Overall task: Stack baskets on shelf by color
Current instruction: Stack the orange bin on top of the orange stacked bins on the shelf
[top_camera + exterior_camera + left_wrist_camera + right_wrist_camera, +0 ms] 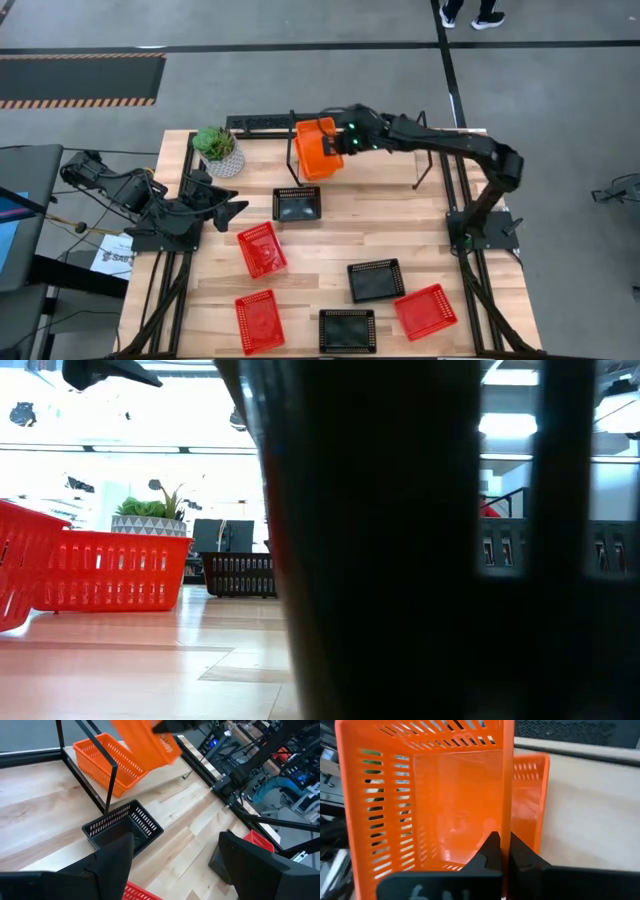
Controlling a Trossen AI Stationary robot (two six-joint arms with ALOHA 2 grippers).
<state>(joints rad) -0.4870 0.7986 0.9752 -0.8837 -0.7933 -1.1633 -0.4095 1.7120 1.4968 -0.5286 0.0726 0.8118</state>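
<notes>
Robotics lab or workshop, grey concrete floor (300, 80) with hazard-striped mat (80, 78), cable-strewn equipment racks (280, 775), bright ceiling lights (510, 425)

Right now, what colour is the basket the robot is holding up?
Orange. The held basket shows best in the right wrist view.

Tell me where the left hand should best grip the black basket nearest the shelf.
Probably the black basket is best taken by one thin side wall, from straight above: it sits flat, mouth up, rims exposed. The wall toward the left hand looks easiest; the red basket crowds the front corner.
</notes>
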